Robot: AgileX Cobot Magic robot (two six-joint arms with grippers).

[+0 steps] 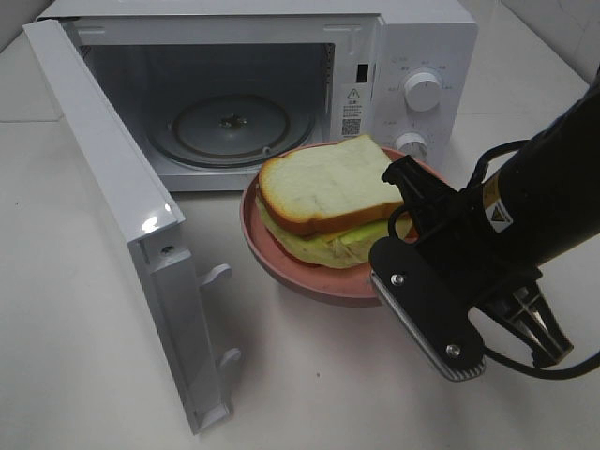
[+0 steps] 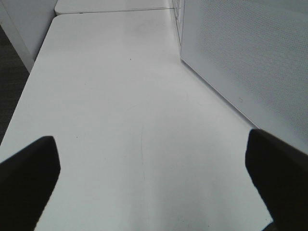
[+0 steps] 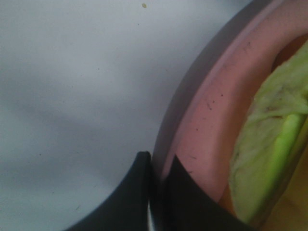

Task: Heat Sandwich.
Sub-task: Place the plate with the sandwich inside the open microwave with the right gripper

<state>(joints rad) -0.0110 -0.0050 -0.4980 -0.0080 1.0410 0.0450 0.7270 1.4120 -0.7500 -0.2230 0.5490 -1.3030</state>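
Note:
The sandwich, pale bread with yellow-green filling, lies on a round pink plate. My right gripper is shut on the plate's right rim and holds it just in front of the open microwave. In the right wrist view the gripper pinches the pink rim, with the green filling beside it. My left gripper is open and empty over the bare white table. It is out of the exterior high view.
The microwave door is swung wide open to the left, and its perforated panel stands close beside my left gripper. The glass turntable lies bare inside. Two knobs sit on the microwave's right panel.

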